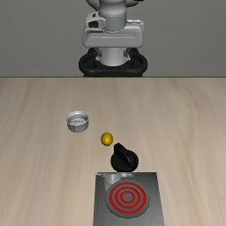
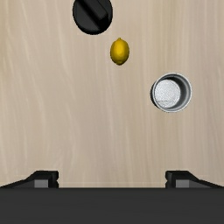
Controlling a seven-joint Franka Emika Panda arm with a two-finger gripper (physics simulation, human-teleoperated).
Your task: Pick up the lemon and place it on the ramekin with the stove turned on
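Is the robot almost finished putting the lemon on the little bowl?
Not yet. Done: the stove rings glow red, so it looks switched on. In hand: nothing, because the jaws are open and empty above the table. Left: grab the lemon, which lies on the table apart from the ramekin, and set it on the ramekin.

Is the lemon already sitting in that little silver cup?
No, the lemon lies on the bare table beside the ramekin, apart from it.
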